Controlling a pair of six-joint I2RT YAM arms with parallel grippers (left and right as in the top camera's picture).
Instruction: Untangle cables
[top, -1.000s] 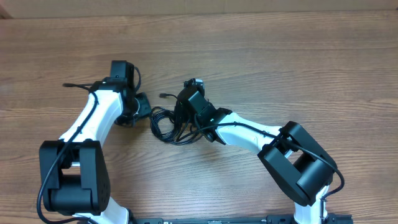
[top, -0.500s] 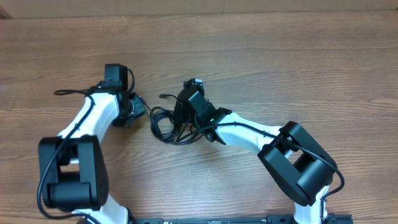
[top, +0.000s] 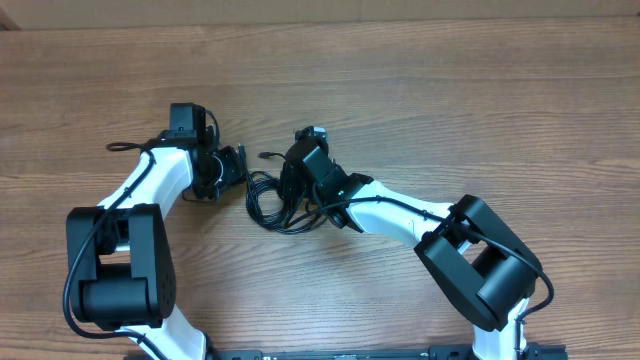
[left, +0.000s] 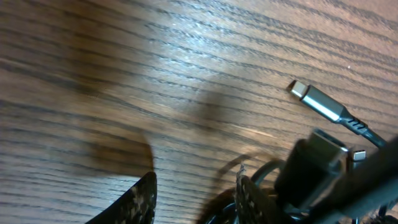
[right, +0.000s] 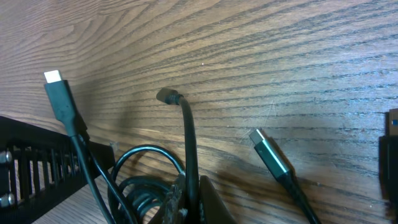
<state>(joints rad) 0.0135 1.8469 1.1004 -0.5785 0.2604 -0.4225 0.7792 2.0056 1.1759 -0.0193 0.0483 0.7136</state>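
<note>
The cables (top: 268, 200) are thin black cords tangled in loose loops at the table's middle, between the two arms. My right gripper (right: 191, 202) is shut on one black cable (right: 186, 134) whose end curls up from the jaws. A silver-tipped plug (right: 268, 151) lies to its right and a white-tipped plug (right: 57, 93) to its left. My left gripper (left: 194, 199) is open, its right finger against the edge of the loops (left: 273, 180). A silver plug (left: 314, 99) lies beyond it. In the overhead view the left gripper (top: 238, 165) sits just left of the tangle.
The wooden table (top: 450, 100) stretches all around. The left arm (top: 150, 190) and right arm (top: 400, 212) reach in from the front edge. A thicker black robot cable (top: 120, 146) loops off the left arm.
My left gripper has swung right, toward the tangle, and now sits at its left edge. The right arm has not moved, but one cable's end by the left gripper has.
</note>
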